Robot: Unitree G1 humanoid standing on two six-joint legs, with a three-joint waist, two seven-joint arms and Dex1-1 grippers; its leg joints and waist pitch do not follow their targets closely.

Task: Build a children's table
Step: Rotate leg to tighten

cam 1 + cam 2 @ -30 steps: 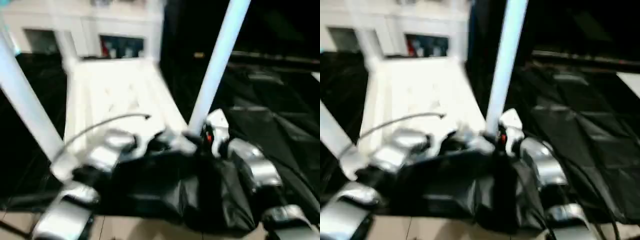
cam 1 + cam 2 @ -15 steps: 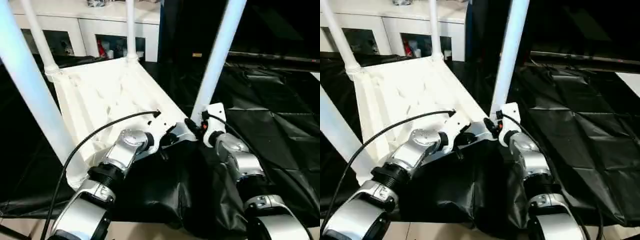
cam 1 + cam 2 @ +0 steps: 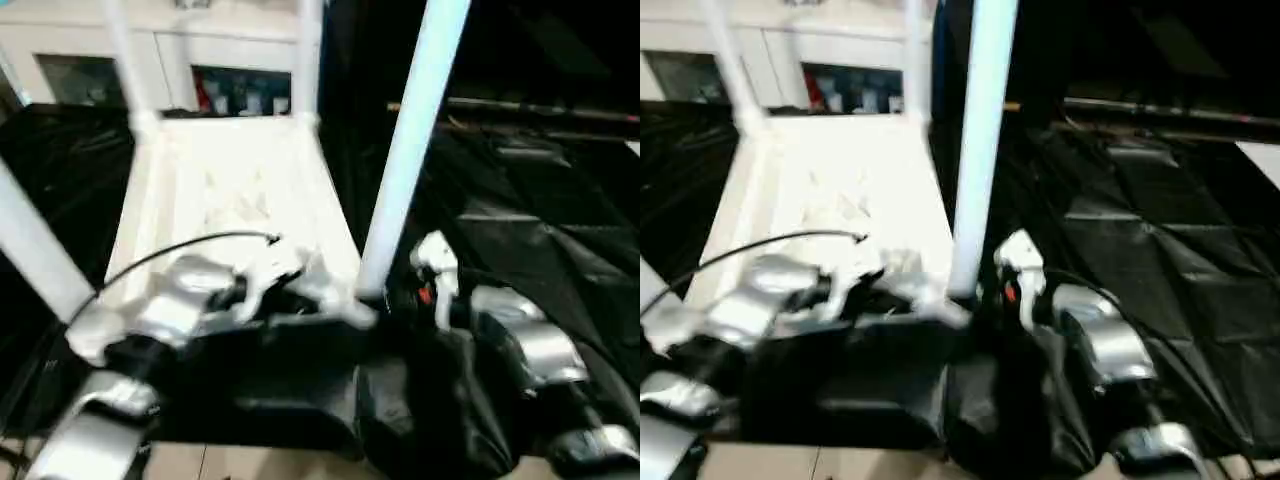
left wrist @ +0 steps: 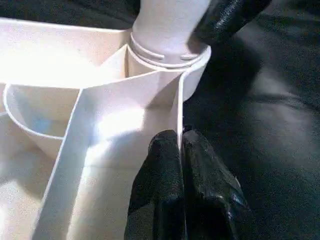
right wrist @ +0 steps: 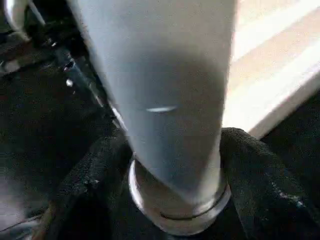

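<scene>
The white tabletop (image 3: 230, 190) lies upside down on black sheeting, ribs facing up. Legs stand upright in its corner sockets: two at the far corners (image 3: 305, 60), one at the near left (image 3: 30, 245) and one at the near right (image 3: 410, 150). My left gripper (image 4: 180, 142) is shut on the thin rim wall of the tabletop right beside the near right socket (image 4: 167, 55). My right gripper (image 5: 175, 150) straddles the base of the near right leg (image 5: 165, 90), one black finger (image 5: 260, 185) on each side, jaws open around it.
A white cabinet with glass doors (image 3: 200, 60) stands behind the tabletop. Crumpled black sheeting (image 3: 540, 210) covers the floor to the right and front. A black cable (image 3: 190, 248) arcs over my left forearm. A pale floor strip (image 3: 250, 465) shows at the near edge.
The tabletop with its legs has swung and blurred, so my grippers moved it. Both grippers stay at the near right corner of the tabletop, and the leg still stands in its socket.
</scene>
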